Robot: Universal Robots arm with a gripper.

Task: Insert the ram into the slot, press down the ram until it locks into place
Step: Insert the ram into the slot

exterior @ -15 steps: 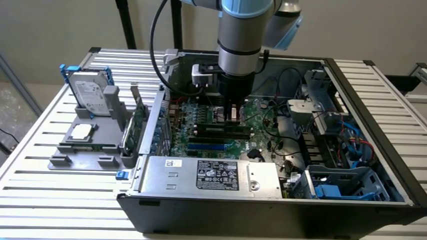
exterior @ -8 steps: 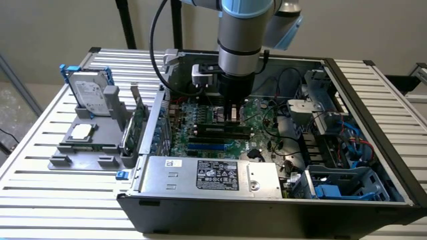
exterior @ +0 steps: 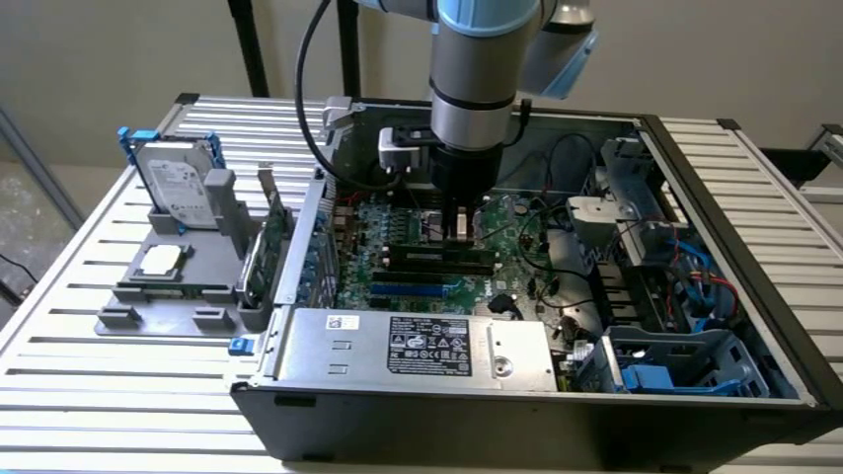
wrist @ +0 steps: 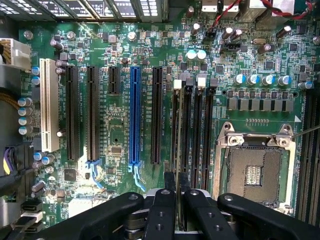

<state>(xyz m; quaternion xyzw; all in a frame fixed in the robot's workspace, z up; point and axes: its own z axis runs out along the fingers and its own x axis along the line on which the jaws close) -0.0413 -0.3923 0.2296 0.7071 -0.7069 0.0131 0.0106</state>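
The ram stands on edge in the leftmost of the black memory slots, beside the CPU socket. From the wrist camera it is a thin line running between the pale end clips. My gripper is shut on the ram's top edge near one end, with one black finger on each side. In the exterior view the gripper reaches straight down into the open computer case, and the ram lies as a dark strip under it on the green motherboard.
A blue socket, black expansion sockets and a white one run parallel to the slots. The open CPU socket is on the other side. The power supply, cables and drive cages crowd the case. A hard drive rests on a grey fixture outside.
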